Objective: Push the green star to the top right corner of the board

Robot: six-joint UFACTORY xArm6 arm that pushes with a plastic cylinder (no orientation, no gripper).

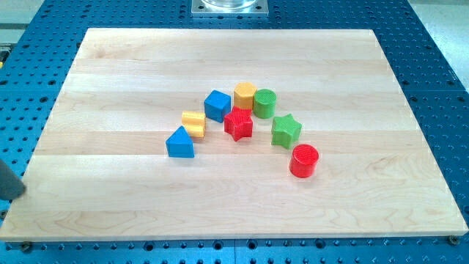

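The green star [286, 130] lies on the wooden board [132, 66], a little right of centre. It sits just below the green cylinder [264, 103], right of the red star [238, 124] and above the red cylinder [303, 160]. My rod shows only as a dark blurred shape at the view's far left edge. My tip [16, 196] is by the board's lower left edge, far to the left of the green star and apart from every block.
In the cluster left of the star are a yellow hexagon [245, 95], a blue cube [217, 105], a small yellow block [193, 122] and a blue triangle [179, 142]. A blue perforated table [440, 88] surrounds the board. A metal mount [229, 6] is at the top.
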